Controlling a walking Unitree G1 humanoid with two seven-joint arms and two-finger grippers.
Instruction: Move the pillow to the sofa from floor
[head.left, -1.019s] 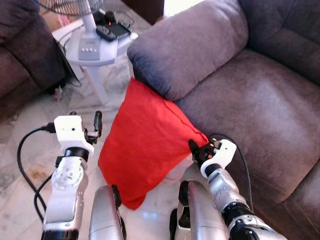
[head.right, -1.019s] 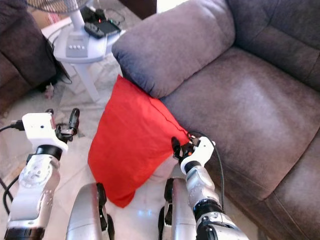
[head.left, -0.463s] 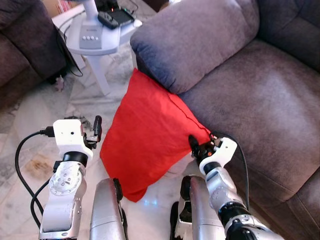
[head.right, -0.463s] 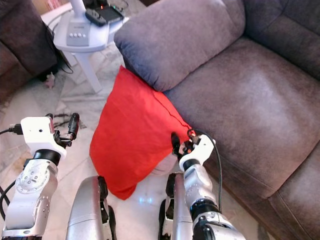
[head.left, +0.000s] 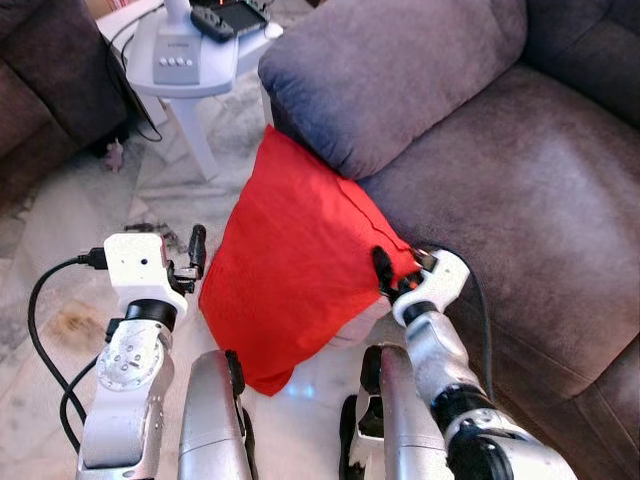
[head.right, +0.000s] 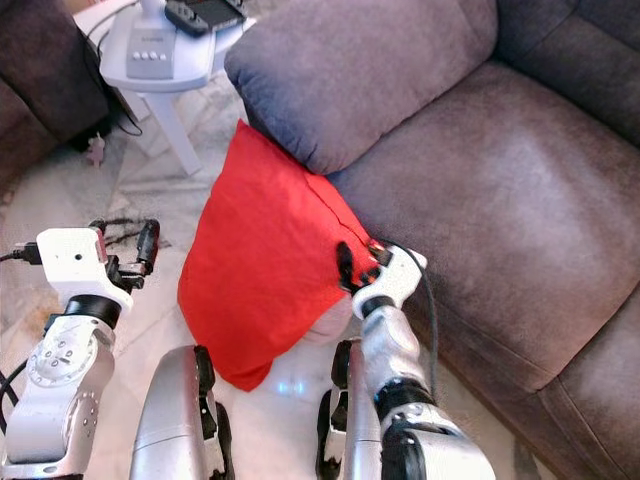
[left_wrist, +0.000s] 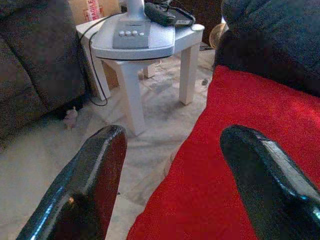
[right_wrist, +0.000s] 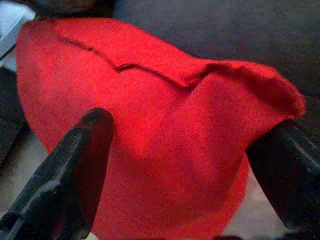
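I am at the reach-and-grasp step: the red pillow stands on edge on the marble floor, leaning against the front of the grey sofa under its padded armrest, not yet lifted.

My right gripper is at the pillow's right corner, fingers spread wide with the corner of the fabric between them, but they have not closed on it. My left gripper hovers just beside the pillow's left edge, fingers wide apart and holding nothing; its right finger lies over the red fabric in the wrist view, and I cannot tell whether it touches.

Next, I judge, I must close the right fingers on that corner, bring the left in to pinch the opposite edge, then raise the pillow over the seat cushion. Soft stuffing may sag or slip from a shallow pinch.

Behind the white side table a cardboard box carries red print, partly cut off; I cannot read it with certainty.
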